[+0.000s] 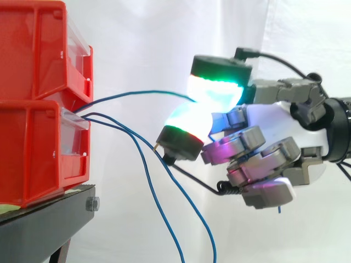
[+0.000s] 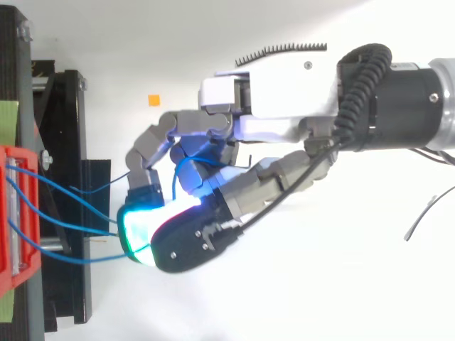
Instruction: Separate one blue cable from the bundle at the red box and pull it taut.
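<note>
Two red bins (image 1: 33, 55) are stacked at the left, and several thin blue cables come out of the gap between them (image 2: 43, 186). One blue cable (image 1: 137, 93) runs in a shallow arc from the bins to the right, into my hand (image 1: 274, 118). The hand is shut on this cable, pinching it between two glowing fingertips (image 1: 219, 90). Two other blue cables (image 1: 148, 181) droop from the bins and hang down below the hand. In the top view the hand (image 2: 284, 92) reaches leftward, its glowing pads a short way from the red bin (image 2: 11, 213).
The bins rest on a black stand (image 1: 44, 219) with a bolt at its front corner. A white curtain hangs behind the work. A small orange marker (image 2: 153, 99) lies on the white surface beyond the hand.
</note>
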Tool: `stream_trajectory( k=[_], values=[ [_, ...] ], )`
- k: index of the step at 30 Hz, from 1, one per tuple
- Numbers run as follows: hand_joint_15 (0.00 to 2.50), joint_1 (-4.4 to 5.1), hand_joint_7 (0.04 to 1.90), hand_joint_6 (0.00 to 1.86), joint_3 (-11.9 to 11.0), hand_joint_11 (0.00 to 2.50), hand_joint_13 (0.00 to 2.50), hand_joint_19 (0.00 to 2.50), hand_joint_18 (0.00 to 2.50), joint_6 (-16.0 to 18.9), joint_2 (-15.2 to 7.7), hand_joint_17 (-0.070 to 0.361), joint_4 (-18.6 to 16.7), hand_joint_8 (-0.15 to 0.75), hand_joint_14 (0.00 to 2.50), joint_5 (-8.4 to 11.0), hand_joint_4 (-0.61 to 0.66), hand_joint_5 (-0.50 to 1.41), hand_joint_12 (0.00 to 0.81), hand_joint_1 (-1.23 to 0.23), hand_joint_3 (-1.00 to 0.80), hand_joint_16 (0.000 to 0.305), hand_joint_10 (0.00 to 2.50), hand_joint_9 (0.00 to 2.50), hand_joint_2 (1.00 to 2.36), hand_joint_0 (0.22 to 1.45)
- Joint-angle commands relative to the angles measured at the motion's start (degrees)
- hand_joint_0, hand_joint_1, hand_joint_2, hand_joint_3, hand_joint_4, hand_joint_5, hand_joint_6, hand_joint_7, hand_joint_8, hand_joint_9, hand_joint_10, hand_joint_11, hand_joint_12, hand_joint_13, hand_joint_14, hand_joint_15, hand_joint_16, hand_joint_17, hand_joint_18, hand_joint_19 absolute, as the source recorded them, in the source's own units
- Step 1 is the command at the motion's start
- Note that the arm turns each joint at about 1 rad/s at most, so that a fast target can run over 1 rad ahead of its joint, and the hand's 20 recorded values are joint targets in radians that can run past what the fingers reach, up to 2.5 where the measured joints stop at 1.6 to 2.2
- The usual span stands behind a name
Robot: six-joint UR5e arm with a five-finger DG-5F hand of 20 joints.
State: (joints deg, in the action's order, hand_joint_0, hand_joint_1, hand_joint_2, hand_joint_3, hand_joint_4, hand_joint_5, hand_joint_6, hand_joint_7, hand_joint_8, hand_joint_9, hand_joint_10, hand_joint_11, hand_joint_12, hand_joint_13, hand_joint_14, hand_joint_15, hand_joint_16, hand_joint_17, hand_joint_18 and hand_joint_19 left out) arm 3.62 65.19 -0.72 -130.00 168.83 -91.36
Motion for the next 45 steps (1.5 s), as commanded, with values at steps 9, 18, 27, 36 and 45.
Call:
stream_trajectory(
  k=[9,18,27,36,45],
  values=[
    [1.1,-0.28,1.03,0.88,0.0,1.89,0.94,0.67,1.28,-4.6,2.8,0.15,5.8,0.322,2.5,-0.84,-0.11,-0.12,0.498,-0.72,0.04,0.067,2.5,0.41,1.13,0.6],
    [1.09,-0.55,1.03,0.88,0.0,1.88,0.94,0.69,1.26,-4.9,4.1,0.15,14.1,0.322,2.5,-0.05,-0.11,-0.12,0.5,-0.72,0.04,0.067,2.5,0.41,1.13,0.6],
    [1.07,-0.55,1.03,0.88,2.0,1.89,0.94,0.67,1.25,-4.8,4.1,0.151,15.6,0.327,2.5,-0.66,-0.11,-0.12,0.505,-0.72,0.04,0.067,2.5,0.41,1.14,0.6],
    [1.05,-0.11,1.04,0.88,4.8,1.9,0.94,0.67,1.25,-1.4,4.2,0.152,7.7,0.322,2.5,-0.14,-0.11,-0.12,0.505,-0.72,0.03,0.067,2.5,0.41,1.16,0.6],
    [1.09,0.42,1.04,0.88,4.8,1.89,0.94,0.67,1.25,-2.0,4.2,0.152,-1.4,0.324,2.5,1.36,-0.12,-0.12,0.501,-0.72,0.03,0.068,2.5,0.42,1.18,0.59]
  ],
)
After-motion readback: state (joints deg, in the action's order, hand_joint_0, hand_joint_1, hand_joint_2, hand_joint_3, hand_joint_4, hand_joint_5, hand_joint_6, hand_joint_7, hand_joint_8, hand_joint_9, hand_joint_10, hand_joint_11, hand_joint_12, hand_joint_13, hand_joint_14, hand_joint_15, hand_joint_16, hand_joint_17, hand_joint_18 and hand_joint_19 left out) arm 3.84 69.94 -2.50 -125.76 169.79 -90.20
